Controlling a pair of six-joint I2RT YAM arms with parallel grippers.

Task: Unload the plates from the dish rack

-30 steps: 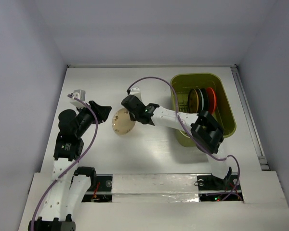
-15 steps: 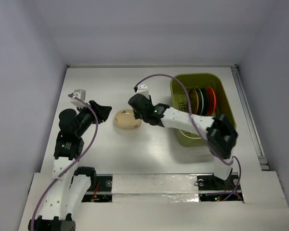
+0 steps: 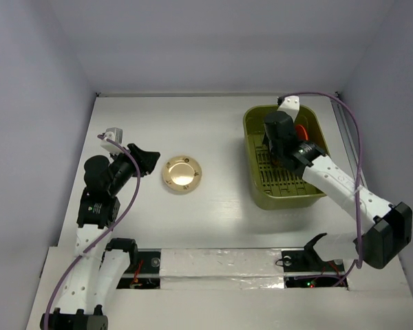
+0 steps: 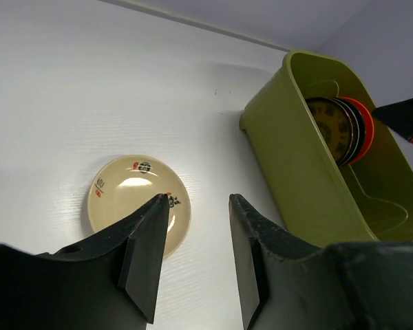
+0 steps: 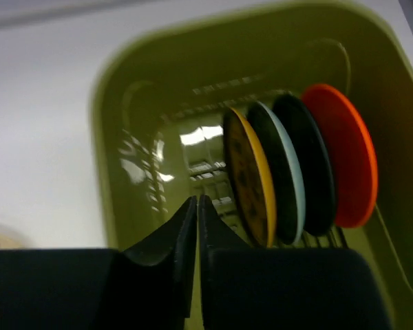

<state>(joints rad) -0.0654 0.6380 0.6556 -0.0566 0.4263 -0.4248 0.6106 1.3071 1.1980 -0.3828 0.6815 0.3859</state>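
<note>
The olive-green dish rack (image 3: 283,184) stands at the right of the table. In the right wrist view several plates stand on edge in it: yellow-orange (image 5: 246,175), light blue (image 5: 286,172), black (image 5: 307,165) and orange-red (image 5: 341,155). From above only the orange-red one (image 3: 303,131) shows past the arm. My right gripper (image 3: 277,137) hangs over the rack, shut and empty (image 5: 197,201), just left of the yellow-orange plate. A cream plate (image 3: 182,173) lies flat on the table. My left gripper (image 3: 149,159) is open (image 4: 198,199) beside and left of it.
The rack's near wall (image 4: 296,165) and its plates (image 4: 334,127) also show in the left wrist view, with the cream plate (image 4: 134,203) under the left finger. The rack's left wall (image 5: 120,144) rises beside my right gripper. White walls close the table at the back and sides.
My right gripper let go of the cream plate, which now lies flat on the table, and swung right to hang over the rack. The left arm has not moved.
</note>
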